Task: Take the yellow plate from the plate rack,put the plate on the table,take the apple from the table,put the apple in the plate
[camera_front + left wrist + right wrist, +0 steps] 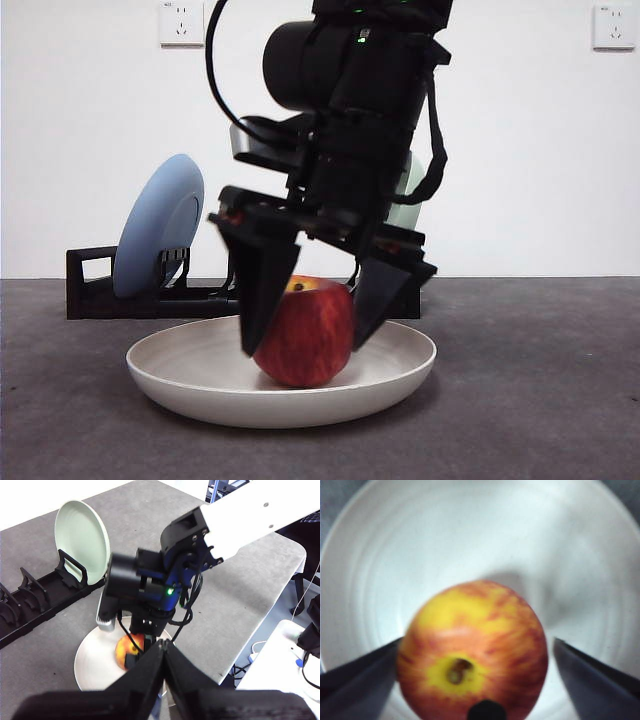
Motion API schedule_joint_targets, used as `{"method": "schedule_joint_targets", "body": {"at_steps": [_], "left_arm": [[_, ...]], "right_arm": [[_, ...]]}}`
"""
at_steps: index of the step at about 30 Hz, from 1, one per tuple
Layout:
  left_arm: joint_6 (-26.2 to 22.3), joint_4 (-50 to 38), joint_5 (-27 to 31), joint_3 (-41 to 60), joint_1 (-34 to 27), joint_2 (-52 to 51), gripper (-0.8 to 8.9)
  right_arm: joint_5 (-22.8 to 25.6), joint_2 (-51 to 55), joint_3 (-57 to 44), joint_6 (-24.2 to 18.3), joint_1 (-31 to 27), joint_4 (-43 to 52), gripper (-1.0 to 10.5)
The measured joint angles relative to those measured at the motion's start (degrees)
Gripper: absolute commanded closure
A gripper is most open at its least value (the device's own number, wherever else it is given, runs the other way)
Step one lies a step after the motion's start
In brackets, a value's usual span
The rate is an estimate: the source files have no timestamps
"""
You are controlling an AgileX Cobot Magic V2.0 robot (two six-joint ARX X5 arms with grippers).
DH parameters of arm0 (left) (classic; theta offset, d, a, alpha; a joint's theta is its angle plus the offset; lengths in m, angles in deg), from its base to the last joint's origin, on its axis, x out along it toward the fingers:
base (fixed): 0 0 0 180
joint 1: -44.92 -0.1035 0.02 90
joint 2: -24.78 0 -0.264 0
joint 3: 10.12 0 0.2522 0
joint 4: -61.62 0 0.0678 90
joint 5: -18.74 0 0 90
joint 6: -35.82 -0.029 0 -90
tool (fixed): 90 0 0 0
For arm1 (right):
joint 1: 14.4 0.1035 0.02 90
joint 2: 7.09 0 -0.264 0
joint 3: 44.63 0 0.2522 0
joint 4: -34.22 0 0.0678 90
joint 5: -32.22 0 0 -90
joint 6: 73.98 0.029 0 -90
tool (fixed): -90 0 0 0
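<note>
The red apple [305, 335] with its yellow stem patch sits in the cream yellow plate [400, 372], which lies flat on the dark grey table [550, 400]. My right gripper [305, 348] is down over the apple, its jaws open on either side of it; in the right wrist view [477, 642] one jaw is at the apple's [480, 615] skin and the other stands a little apart. My left gripper [165, 645] is shut and empty, high above the plate [92, 667] and apple [125, 652].
The black plate rack [95, 290] stands behind the plate, holding an upright blue plate [160, 225] and a pale green plate [82, 535]. The table's edge [260, 615] and a white side surface [280, 670] lie beyond the right arm.
</note>
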Motion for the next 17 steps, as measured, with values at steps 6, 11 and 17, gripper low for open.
{"method": "schedule_joint_targets", "body": {"at_steps": [6, 11, 17], "left_arm": [[0.0, 0.07, 0.0, 0.0, 0.0, 0.0, 8.21], [0.0, 1.14, 0.0, 0.0, 0.0, 0.0, 8.21], [-0.04, 1.64, 0.0, 0.0, 0.0, 0.0, 8.21]], "right_arm": [[-0.04, -0.2, 2.14, 0.31, 0.09, -3.41, 3.5], [-0.07, 1.25, 6.47, 0.31, 0.11, -9.33, 3.5], [-0.04, 8.68, 11.91, 0.31, 0.09, -19.26, 3.5]]}}
